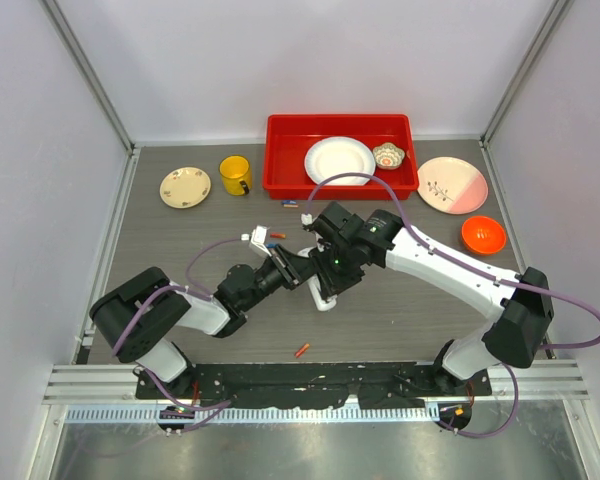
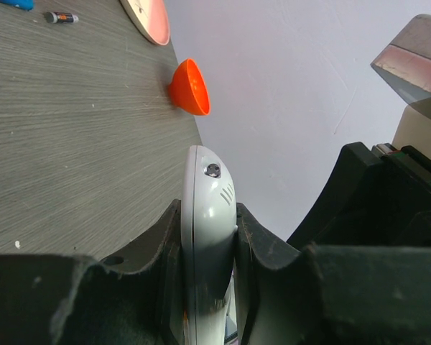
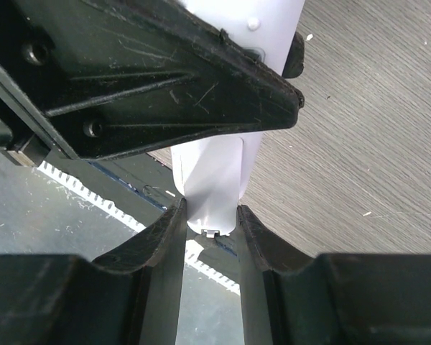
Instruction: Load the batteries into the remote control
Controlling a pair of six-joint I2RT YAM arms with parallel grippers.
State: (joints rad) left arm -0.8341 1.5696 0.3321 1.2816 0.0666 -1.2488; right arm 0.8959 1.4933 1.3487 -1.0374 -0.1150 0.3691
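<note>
The white remote control [image 2: 208, 208] stands on edge between the jaws of my left gripper [image 2: 208, 215], which is shut on it. In the top view both grippers meet over the middle of the table, left gripper [image 1: 305, 268] and right gripper [image 1: 327, 280], with a bit of the remote [image 1: 325, 297] showing below them. My right gripper [image 3: 211, 208] is shut on the narrow white back cover [image 3: 212, 180], whose latch tab shows at its end. Loose batteries lie on the table: an orange one [image 1: 302, 350] near the front, a red one [image 1: 277, 236] behind the grippers, a black one [image 2: 61, 17].
A red bin [image 1: 280, 150] at the back holds a white plate [image 1: 338, 160] and a small bowl [image 1: 388, 155]. A yellow cup [image 1: 235, 175] and a cream plate [image 1: 185, 187] stand back left. A pink-white plate [image 1: 452, 185] and an orange bowl [image 1: 483, 234] stand at right.
</note>
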